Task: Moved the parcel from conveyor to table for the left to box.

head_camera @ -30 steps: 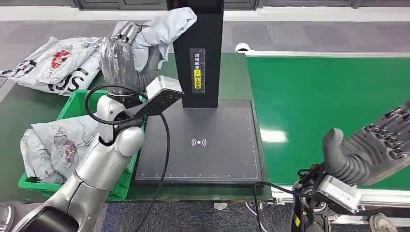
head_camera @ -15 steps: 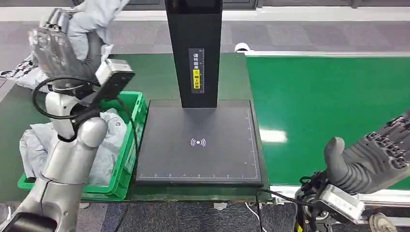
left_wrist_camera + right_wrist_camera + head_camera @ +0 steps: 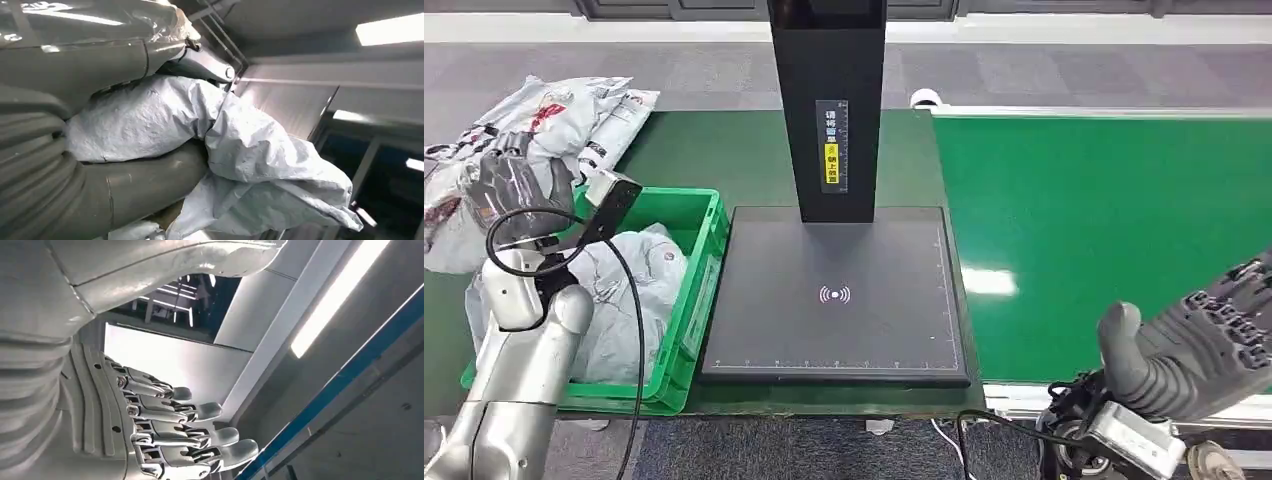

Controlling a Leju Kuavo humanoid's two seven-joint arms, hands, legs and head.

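My left hand [image 3: 514,185] hovers over the far left corner of the green bin [image 3: 699,290]. In the left wrist view it grips a crumpled grey parcel [image 3: 150,120] between the thumb [image 3: 150,182] and the fingers, and the parcel's loose end hangs free past them. My right hand [image 3: 1209,340] is open, thumb up and fingers spread, holding nothing, at the near edge of the green conveyor [image 3: 1114,200]. The right wrist view shows its fingers [image 3: 170,432] apart.
Grey parcels [image 3: 629,285] lie in the bin. More printed parcels [image 3: 574,110] are heaped on the table at the back left. A black scanner post [image 3: 829,100] rises behind its flat black pad [image 3: 839,330] between bin and conveyor.
My left arm has swung left and down from beside the scanner post to the bin's far left corner, carrying the parcel. My right hand has sunk slightly.
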